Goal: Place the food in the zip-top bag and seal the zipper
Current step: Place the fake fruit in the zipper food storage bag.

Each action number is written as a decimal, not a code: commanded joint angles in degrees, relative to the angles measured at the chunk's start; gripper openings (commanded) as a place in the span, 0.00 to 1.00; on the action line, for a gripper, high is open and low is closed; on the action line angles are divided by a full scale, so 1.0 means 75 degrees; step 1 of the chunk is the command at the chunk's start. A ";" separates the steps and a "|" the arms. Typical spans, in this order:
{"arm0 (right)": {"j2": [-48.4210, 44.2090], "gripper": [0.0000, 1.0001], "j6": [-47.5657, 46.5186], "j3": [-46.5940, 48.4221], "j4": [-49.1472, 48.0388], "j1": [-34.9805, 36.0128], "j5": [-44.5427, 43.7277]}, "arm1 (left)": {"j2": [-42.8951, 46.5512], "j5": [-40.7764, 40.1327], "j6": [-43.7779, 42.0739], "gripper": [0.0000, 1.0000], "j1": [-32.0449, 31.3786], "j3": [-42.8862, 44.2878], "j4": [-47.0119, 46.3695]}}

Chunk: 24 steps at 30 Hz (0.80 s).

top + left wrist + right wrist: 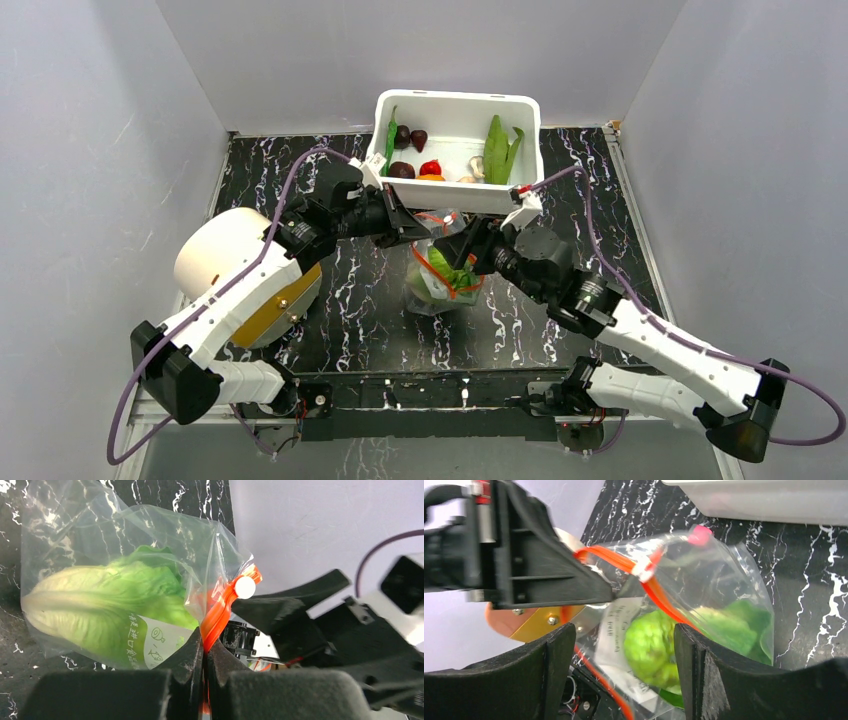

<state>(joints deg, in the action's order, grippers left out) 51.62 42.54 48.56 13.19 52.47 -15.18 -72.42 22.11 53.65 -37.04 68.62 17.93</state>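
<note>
Zip-top bag on black white-veined tabletop between grey walls, left jaws tight on its zipper, right jaws apart

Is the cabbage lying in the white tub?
No, the cabbage sits inside the clear zip-top bag.

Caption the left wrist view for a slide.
Left gripper shut on the orange zipper of the clear bag, cabbage already inside.
</note>
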 commanded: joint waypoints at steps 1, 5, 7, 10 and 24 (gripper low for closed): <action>-0.0105 0.71 -0.0635 0.0854 0.1026 0.0024 0.0568 | 0.0141 0.0496 0.0251 0.00 0.0087 -0.0181 -0.0490; -0.0085 0.77 -0.0628 0.0900 0.1392 0.0018 0.1036 | 0.0149 0.0468 0.0256 0.00 0.0097 -0.0253 -0.0551; -0.0074 0.73 -0.0544 0.0906 0.1726 0.0021 0.0890 | 0.0137 0.0471 0.0262 0.00 0.0110 -0.0245 -0.0564; -0.0091 0.57 -0.0535 0.0901 0.2305 0.0024 0.0423 | 0.0151 0.0454 0.0275 0.00 0.0109 -0.0255 -0.0570; 0.0558 0.32 -0.0631 0.0361 0.1982 0.0009 -0.0815 | 0.0164 0.0485 0.0335 0.00 0.0120 -0.0292 -0.0579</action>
<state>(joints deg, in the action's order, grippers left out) 53.08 37.67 50.50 30.96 52.47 -16.88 -72.66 23.44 55.55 -36.45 66.00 15.33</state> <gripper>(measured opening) 0.315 0.007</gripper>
